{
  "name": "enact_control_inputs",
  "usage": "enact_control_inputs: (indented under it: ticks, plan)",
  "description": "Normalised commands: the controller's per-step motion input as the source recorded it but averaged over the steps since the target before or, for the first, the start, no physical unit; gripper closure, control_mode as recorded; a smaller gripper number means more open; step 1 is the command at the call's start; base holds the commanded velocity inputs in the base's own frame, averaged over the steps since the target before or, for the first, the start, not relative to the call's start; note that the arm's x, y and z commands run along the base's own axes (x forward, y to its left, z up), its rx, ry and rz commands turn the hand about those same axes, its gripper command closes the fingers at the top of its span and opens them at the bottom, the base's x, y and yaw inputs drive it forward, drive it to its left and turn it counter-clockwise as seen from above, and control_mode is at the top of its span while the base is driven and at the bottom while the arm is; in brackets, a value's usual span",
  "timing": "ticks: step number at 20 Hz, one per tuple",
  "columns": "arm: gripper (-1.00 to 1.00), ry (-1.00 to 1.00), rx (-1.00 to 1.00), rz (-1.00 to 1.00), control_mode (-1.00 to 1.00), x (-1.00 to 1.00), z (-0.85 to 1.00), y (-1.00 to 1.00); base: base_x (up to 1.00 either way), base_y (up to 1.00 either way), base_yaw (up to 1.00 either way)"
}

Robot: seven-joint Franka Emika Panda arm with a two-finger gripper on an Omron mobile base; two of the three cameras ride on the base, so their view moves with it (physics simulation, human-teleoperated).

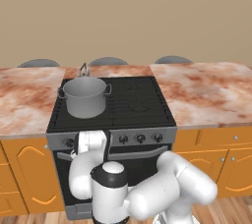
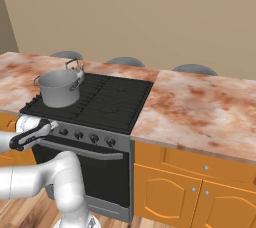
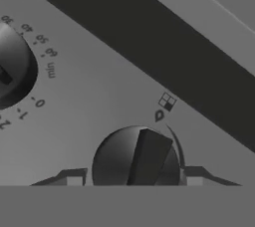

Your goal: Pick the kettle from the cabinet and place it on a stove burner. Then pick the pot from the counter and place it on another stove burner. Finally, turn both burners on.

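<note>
The wide grey pot (image 1: 84,98) (image 2: 59,88) stands on the front left stove burner. Behind it on the back left burner is the small kettle (image 1: 84,70) (image 2: 75,64), with only its loop handle and top rising over the pot. My gripper (image 1: 70,143) (image 2: 50,126) (image 3: 134,178) is low at the left end of the steel knob strip (image 1: 140,138) (image 2: 85,136). In the hand view its two tips sit tight on either side of a round dark knob (image 3: 135,159) with a raised bar. The orange cabinets are in view below the counter.
The two right burners (image 1: 138,104) (image 2: 112,103) are bare. Another knob (image 3: 12,71) sits up and to the left in the hand view. Marbled counter (image 1: 206,95) (image 2: 200,107) runs on both sides of the range. The oven door handle (image 2: 85,151) lies under the knobs.
</note>
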Motion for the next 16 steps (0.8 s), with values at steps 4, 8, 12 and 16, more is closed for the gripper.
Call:
enact_control_inputs:
  ticks: [4, 8, 12, 16]
  plan:
    - [1.00, 0.06, -0.20, -0.01, -1.00, 0.00, 0.00, 0.06, 0.00, 0.00, 0.00]
    - [1.00, 0.01, -0.19, -0.03, -1.00, -0.01, 0.00, 0.07, 0.00, 0.00, 0.00]
    - [1.00, 0.00, -0.20, -0.05, -1.00, -0.05, 0.00, 0.06, 0.00, 0.00, 0.00]
    - [1.00, 0.01, -0.21, -0.05, -1.00, -0.04, 0.00, 0.09, 0.00, 0.00, 0.00]
